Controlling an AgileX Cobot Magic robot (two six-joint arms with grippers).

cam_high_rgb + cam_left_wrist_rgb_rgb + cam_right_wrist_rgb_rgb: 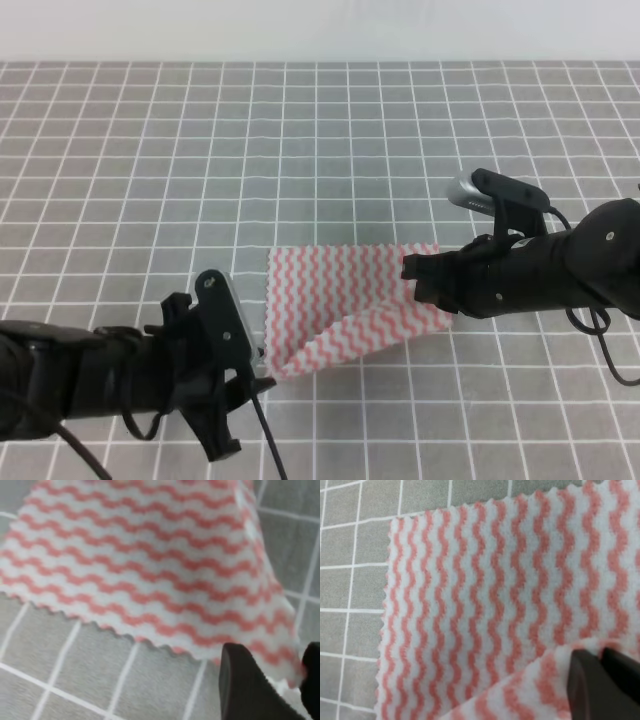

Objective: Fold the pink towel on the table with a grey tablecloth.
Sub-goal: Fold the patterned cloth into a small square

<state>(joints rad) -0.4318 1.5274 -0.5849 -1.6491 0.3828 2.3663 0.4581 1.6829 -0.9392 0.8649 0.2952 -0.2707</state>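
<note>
Pink-striped, the pink towel [345, 305] lies mid-desk [300, 150] between both arms. The left end effector [258, 368] pinches its near corner; the right end effector [412, 272] is clamped on its near-right part, lifting a flap.

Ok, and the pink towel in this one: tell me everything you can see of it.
The pink towel is a thin, soft-looking cloth with pink-and-white wavy stripes and pinked edges. It lies on the grey gridded tablecloth near the front, its far part flat and its near edge raised and partly turned over. The left gripper pinches its near-left corner; the right gripper pinches its right side. The fold is not yet finished.
</note>
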